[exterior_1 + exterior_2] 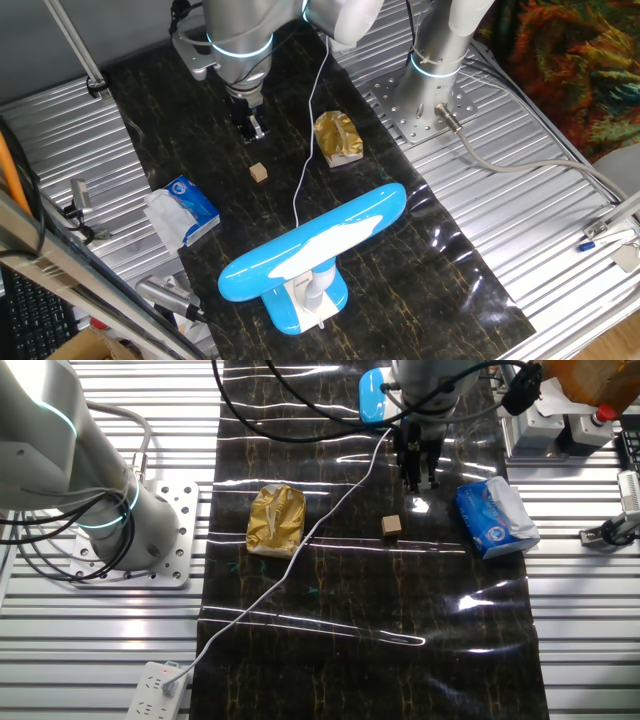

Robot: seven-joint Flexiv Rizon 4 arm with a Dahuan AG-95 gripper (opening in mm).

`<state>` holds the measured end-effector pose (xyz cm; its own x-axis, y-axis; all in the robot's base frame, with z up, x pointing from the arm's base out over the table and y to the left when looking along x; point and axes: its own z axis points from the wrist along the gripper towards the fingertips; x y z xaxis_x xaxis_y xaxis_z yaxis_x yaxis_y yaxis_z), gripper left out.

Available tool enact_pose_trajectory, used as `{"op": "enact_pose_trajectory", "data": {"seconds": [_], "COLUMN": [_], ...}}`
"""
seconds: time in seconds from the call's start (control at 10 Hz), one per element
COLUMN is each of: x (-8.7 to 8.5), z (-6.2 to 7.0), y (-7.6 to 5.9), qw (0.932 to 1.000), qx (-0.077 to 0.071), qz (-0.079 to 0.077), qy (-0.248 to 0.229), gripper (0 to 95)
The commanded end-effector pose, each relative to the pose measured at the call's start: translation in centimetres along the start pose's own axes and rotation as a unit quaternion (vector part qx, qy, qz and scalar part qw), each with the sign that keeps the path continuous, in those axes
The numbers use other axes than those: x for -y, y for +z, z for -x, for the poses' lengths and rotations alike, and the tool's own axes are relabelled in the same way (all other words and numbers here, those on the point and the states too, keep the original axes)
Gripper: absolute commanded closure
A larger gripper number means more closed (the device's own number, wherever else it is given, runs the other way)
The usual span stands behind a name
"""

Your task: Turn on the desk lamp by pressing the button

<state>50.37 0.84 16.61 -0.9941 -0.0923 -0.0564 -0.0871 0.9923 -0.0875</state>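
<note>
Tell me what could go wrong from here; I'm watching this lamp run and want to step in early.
1. The gripper hangs far from the desk lamp, so the path toward it passes the small wooden cube and could knock it.
2. The thin white cord runs between the gripper and the gold packet; it could snag.
3. The lamp's long head hides much of its base, so the button may be missed.

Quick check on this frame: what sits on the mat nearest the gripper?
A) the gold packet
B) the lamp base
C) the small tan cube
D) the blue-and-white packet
C: in both fixed views the small tan cube lies just past the gripper, while the gold packet, the blue-and-white packet and the desk lamp base sit farther off.
</note>
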Motion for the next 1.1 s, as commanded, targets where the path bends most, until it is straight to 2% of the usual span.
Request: {"op": "enact_pose_trajectory", "data": {"seconds": [0.1,0.6,0.7,0.9,1.1], "x": [0.0,0.0,0.0,0.0,0.0], "z": [-0.02,-0.02,-0.02,-0.02,-0.02], "y": [0.0,0.0,0.0,0.0,0.0], "qw": [1.0,1.0,0.9809,0.9804,0.982], "qx": [0.0,0.0,-0.009,-0.019,-0.023], "qz": [0.0,0.0,-0.005,0.009,0.009], "qy": [0.0,0.0,-0.194,-0.196,-0.188], "gripper": [95.0,95.0,95.0,95.0,95.0]}}
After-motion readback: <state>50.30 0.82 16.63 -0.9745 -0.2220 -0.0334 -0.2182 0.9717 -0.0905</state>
